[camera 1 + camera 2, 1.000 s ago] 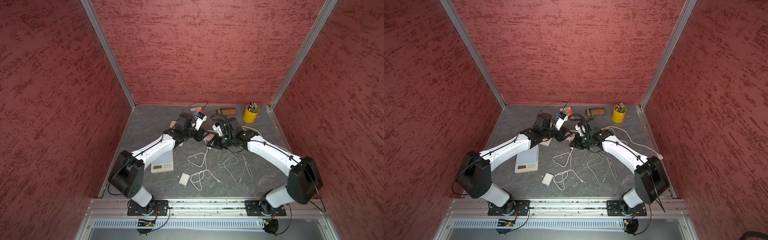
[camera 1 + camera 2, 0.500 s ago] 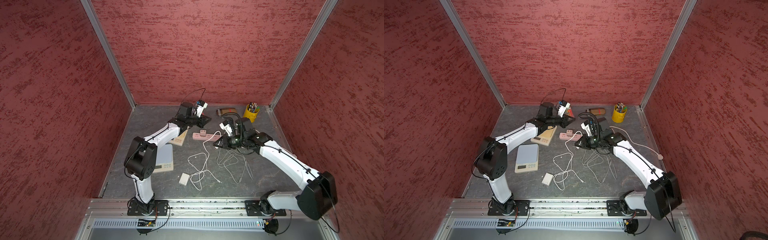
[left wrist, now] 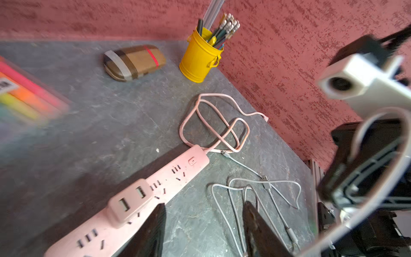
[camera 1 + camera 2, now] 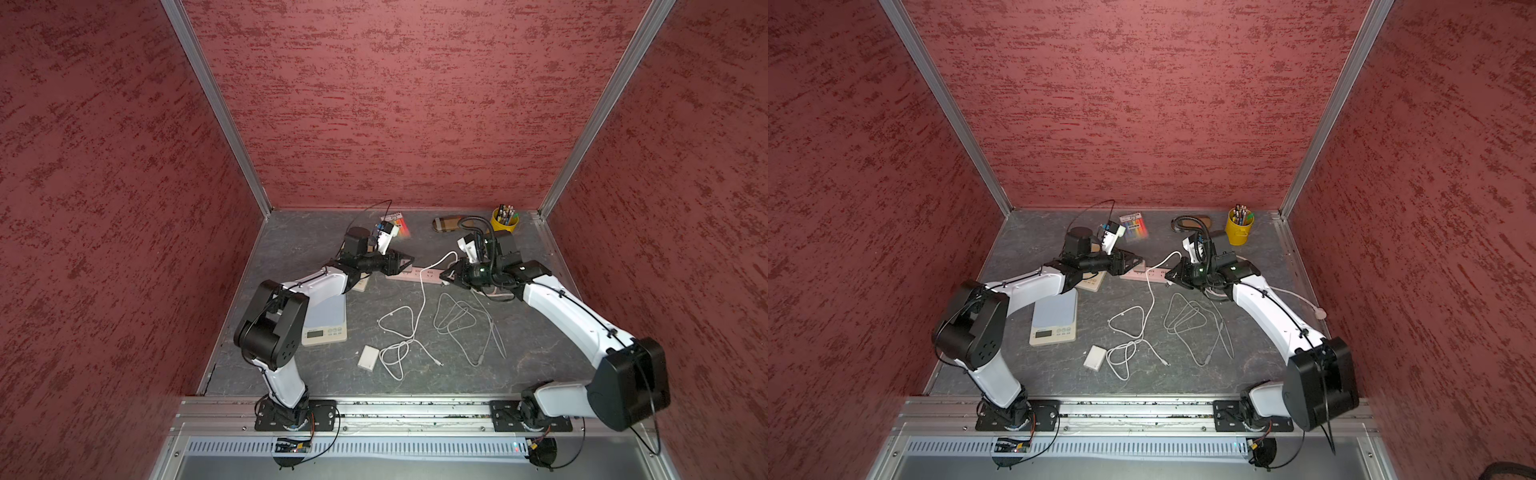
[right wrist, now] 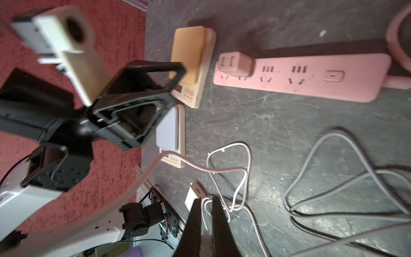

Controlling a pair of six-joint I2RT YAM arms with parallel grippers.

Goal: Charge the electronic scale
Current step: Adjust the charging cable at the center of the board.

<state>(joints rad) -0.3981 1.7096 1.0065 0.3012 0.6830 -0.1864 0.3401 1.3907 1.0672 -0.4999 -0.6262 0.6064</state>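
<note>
L gripper (image 4: 407,262) has dropped from the back of the table since half a sec ago & now sits over the near end of the pink pwr strip (image 4: 422,275). R gripper (image 4: 444,275) has shifted to the right.

In both top views we see the R gripper by the strip's other end, w/ the white cable (image 4: 423,297) rising from the table to its tips. Grey-topped scale (image 4: 328,316) lies flat beside the L arm's elbow. Tan scale (image 4: 362,284) is mostly hidden under the L forearm. White charger block (image 4: 1094,357) lies loose toward the front. Yellow pen bucket (image 4: 1239,230) stands at the back.

Left wrist view: we see the L fingers (image 3: 153,229) apart, nothing btwn them, just beside the strip near its plugged-in pink adapter (image 3: 129,202). Whether they touch the strip we can't tell.

Right wrist view: the R gripper's (image 5: 205,200) jaws are nearly together, clamped on the white cable (image 5: 218,170). Both scales (image 5: 168,131) (image 5: 191,51) lie side by side past the strip's adapter end, nothing plugged into them that we can see. Grey cable (image 5: 355,215) loops alongside.
</note>
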